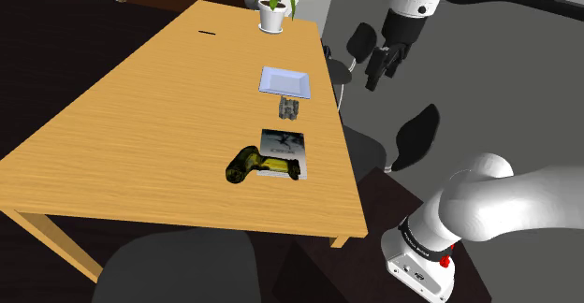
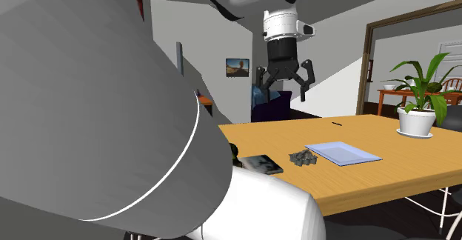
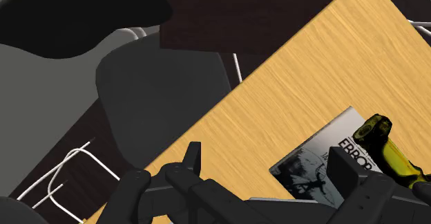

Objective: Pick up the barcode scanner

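Note:
The barcode scanner [image 1: 247,166] is yellow and black and lies on its side on the wooden table [image 1: 159,114], its head resting on a black-and-white magazine [image 1: 285,151]. My gripper [image 1: 379,68] hangs high in the air beyond the table's edge at the shoulder view's right, above the chairs, well away from the scanner. In the second exterior view the gripper [image 2: 283,84] is open, fingers spread, holding nothing. The wrist view shows the scanner [image 3: 387,150] and magazine [image 3: 321,159] just past one black finger [image 3: 342,169], far below.
A flat white tray [image 1: 284,81] and a small grey object [image 1: 289,110] sit further along the table, with a potted plant [image 1: 274,7] at the far end and a thin black pen [image 1: 207,34]. Dark chairs [image 1: 416,135] stand along the table's edge under the gripper.

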Robot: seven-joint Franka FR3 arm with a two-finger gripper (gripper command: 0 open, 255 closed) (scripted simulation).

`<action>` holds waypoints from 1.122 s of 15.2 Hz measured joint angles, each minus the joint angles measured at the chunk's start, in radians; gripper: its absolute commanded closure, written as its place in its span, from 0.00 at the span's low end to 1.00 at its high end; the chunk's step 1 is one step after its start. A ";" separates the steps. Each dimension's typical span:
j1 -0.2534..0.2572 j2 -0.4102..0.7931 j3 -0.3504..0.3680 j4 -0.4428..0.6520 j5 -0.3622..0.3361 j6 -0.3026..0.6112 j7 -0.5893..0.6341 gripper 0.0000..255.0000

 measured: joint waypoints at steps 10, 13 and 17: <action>0.073 0.150 0.067 -0.063 0.055 0.206 -0.012 0.00; 0.099 0.231 0.096 -0.065 0.070 0.289 -0.015 0.00; 0.131 0.337 0.136 -0.060 0.085 0.389 -0.019 0.00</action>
